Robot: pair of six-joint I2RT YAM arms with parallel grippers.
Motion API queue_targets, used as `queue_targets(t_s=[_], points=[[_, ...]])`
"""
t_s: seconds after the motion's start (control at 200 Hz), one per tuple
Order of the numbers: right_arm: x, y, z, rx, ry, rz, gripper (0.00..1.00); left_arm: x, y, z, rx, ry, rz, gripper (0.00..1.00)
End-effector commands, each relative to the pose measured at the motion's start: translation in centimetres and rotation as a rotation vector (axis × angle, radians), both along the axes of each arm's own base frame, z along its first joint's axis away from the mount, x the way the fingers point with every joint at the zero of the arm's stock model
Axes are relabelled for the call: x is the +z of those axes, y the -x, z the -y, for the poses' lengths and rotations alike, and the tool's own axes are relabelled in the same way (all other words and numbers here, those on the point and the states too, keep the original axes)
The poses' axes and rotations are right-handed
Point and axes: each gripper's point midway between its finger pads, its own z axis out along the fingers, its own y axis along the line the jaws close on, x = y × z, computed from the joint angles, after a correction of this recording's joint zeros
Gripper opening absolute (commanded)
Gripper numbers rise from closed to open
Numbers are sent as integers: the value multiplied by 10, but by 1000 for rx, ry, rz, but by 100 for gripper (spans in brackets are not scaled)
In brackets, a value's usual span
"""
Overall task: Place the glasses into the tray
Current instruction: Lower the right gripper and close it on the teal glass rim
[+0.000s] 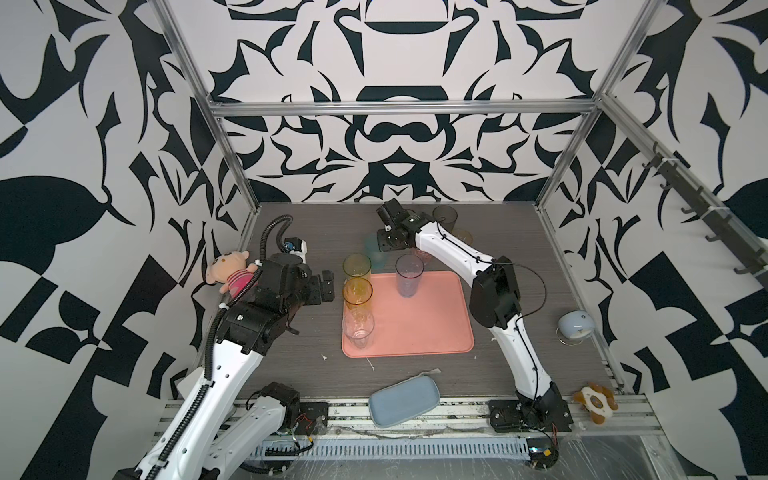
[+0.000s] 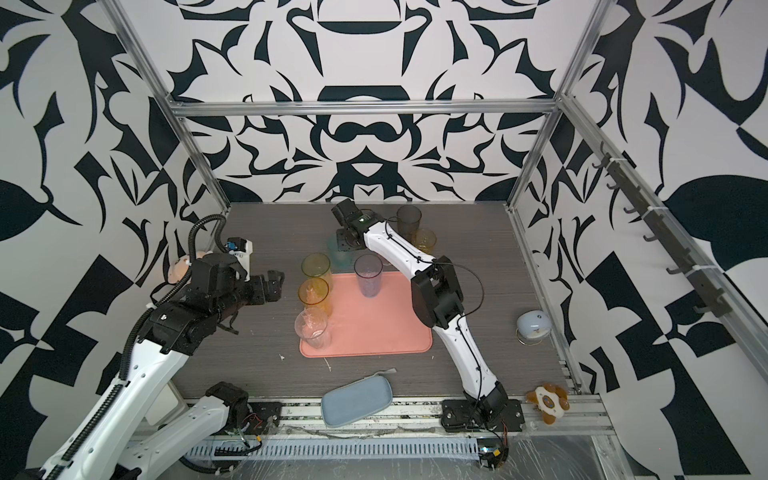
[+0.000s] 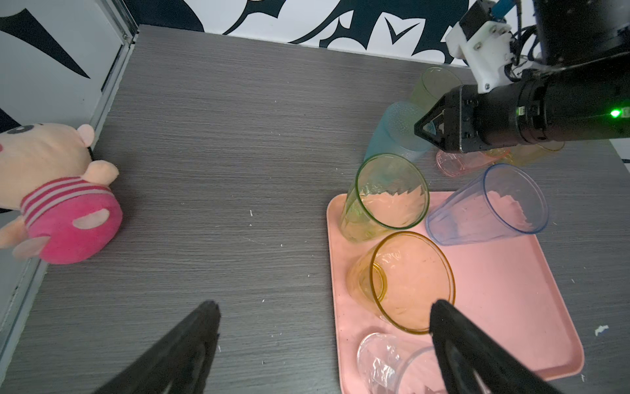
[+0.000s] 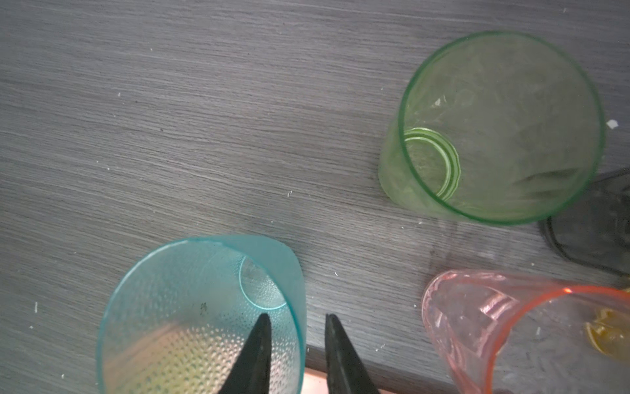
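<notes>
I have the right tool (image 4: 296,327) down over the teal glass (image 4: 201,317), which stands on the surface (image 1: 332,224) just beyond the far left corner of the tray (image 1: 428,324). Its fingers (image 4: 335,344) sit a narrow way apart, one inside the glass and one outside, with the glass wall between them. I can see a gap on both sides of that wall, so nothing is pinched.

My left tool (image 1: 328,286) hangs just off the tray's left edge, level with the amber glass (image 1: 357,293). It is spread wide and holds nothing, and the left wrist view shows the same wide spread.

Four glasses stand upright on the tray. A yellow-green glass (image 1: 356,266) is in the far left corner, with the amber glass next along the left edge. A clear glass (image 1: 357,328) stands towards the near left corner, and a blue glass (image 1: 409,274) is at the far edge, near its middle.

The others are off the tray, on the surface beyond its far edge. A pink glass (image 4: 477,324) is near the teal glass, and a green glass (image 4: 494,126) stands farther out. A smoke-grey glass (image 1: 444,216) and a short yellow glass (image 1: 464,237) are out beyond the far right corner, partly behind the right arm.

A plush toy (image 1: 230,270) lies well off the tray's left side. A blue-grey zip pouch sits in front of the tray's near edge.
</notes>
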Motion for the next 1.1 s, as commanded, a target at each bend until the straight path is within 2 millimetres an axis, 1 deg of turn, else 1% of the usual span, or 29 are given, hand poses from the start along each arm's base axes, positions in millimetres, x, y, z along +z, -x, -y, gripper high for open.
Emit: queue_targets(t_s=[0.0,0.285,0.345,0.445,0.525,0.715,0.94,1.095], points=[[28,-5,-4,-2,-36,49,26,-6,0,-2,3,-11,-11,100],[25,-8,-3,-7,-43,38,11,-8,-1,-2,4,-17,-19,100],[27,-9,-3,-9,-47,43,6,-8,0,-2,4,-16,-19,100],[29,-10,-2,-13,-52,46,1,-7,0,-2,6,-17,-18,100],[35,-11,-2,-16,-60,54,0,-8,0,-2,5,-17,-19,100],[57,-12,-1,-16,-84,86,0,-7,0,-2,5,-16,-16,100],[96,-6,5,-4,-105,144,0,-6,0,-2,6,-16,-14,100],[121,1,16,-5,-93,176,0,-5,0,-3,7,-15,-10,100]])
